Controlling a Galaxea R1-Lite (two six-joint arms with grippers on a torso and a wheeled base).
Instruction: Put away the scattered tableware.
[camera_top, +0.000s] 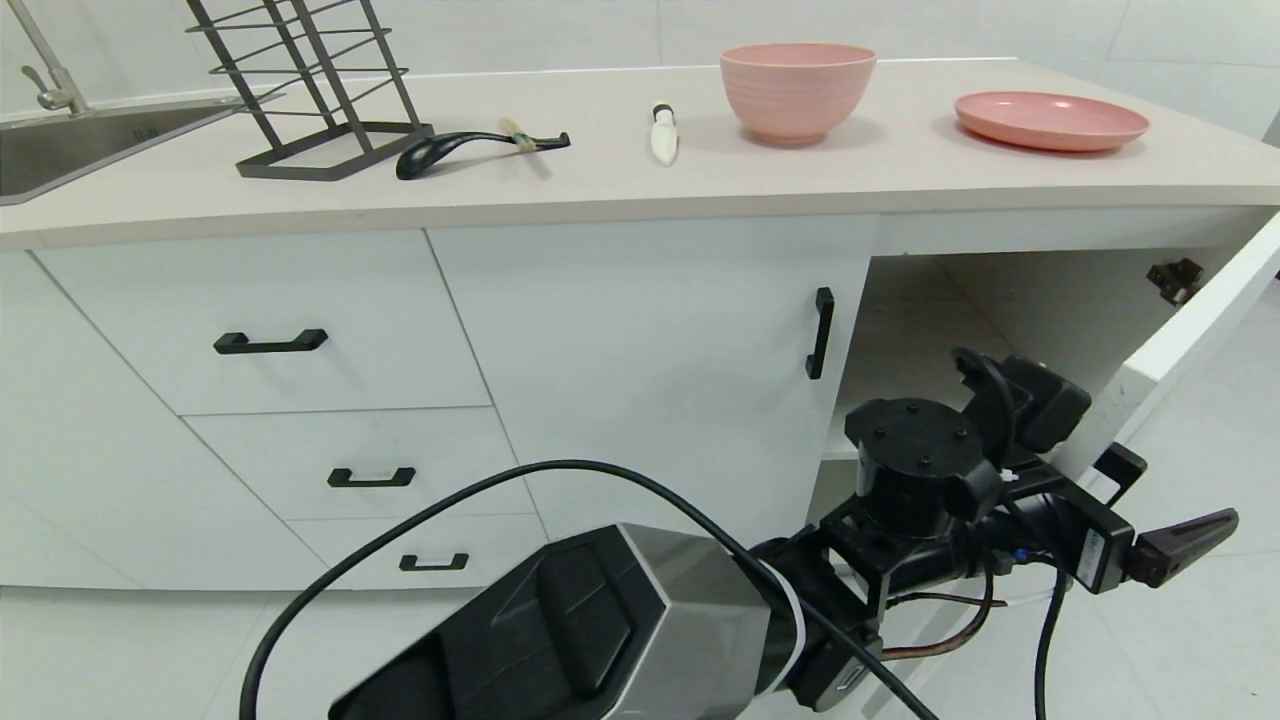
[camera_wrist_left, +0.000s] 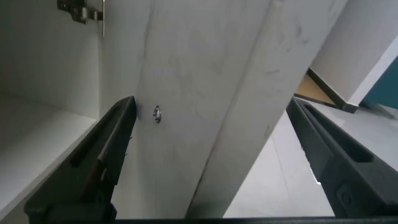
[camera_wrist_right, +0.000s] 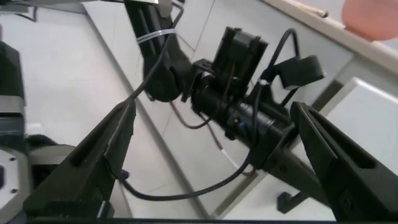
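No writing, label or number can be read anywhere on the counter (camera_top: 600, 190) or cabinet fronts (camera_top: 640, 330).
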